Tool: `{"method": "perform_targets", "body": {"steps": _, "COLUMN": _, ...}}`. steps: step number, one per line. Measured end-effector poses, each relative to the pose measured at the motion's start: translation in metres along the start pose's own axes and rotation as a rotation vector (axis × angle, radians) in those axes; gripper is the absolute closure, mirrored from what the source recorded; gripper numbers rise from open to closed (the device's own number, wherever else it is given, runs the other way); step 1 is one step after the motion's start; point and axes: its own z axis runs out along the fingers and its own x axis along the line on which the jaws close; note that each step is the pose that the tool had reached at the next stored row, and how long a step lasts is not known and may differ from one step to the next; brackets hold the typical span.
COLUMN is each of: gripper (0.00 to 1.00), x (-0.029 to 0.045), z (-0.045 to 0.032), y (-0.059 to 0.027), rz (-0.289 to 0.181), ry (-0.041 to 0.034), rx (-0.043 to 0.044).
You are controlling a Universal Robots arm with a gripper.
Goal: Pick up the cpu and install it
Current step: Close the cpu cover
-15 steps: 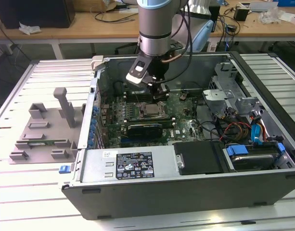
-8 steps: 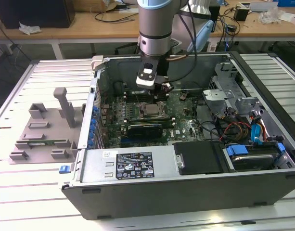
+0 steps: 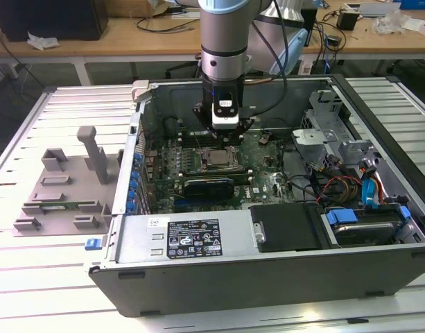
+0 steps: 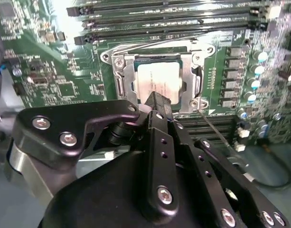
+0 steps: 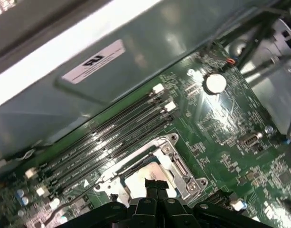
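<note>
Claw (image 4: 157, 102) tips together, just over cpu (image 4: 159, 78) lying in socket (image 4: 120, 66). Risk: if chip sits askew, downward push could bend pins.

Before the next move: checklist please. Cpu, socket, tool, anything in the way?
1. Small silver square cpu inside the metal socket frame: ok.
2. Cpu lying flat in the frame: cannot tell.
3. Black tool at the cpu's edge, in both wrist views: ok.
4. Tool touching the cpu: cannot tell.
5. Red and blue cables on the exterior view's right, apart from the arm: ok.
</note>
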Motion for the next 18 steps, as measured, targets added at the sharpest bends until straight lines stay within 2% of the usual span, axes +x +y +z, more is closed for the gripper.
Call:
{"method": "perform_targets", "body": {"steps": 9, "gripper": 0.89, "x": 0.0000, "z": 0.0003, "y": 0.0000, "rz": -0.182, "ry": 0.0041, "rx": 0.0023}}
{"method": "perform_targets", "body": {"steps": 12, "gripper": 0.89, "x": 0.0000, "z": 0.0005, "y": 0.0000, "rz": -0.253, "ry": 0.0056, "rx": 0.0035}}
{"method": "perform_targets", "body": {"steps": 14, "gripper": 0.89, "x": 0.0000, "z": 0.0006, "y": 0.0000, "rz": -0.328, "ry": 0.0074, "rx": 0.0042}}
{"method": "perform_targets", "body": {"steps": 18, "gripper": 0.89, "x": 0.0000, "z": 0.0007, "y": 0.0000, "rz": -0.407, "ry": 0.0094, "rx": 0.0044}}
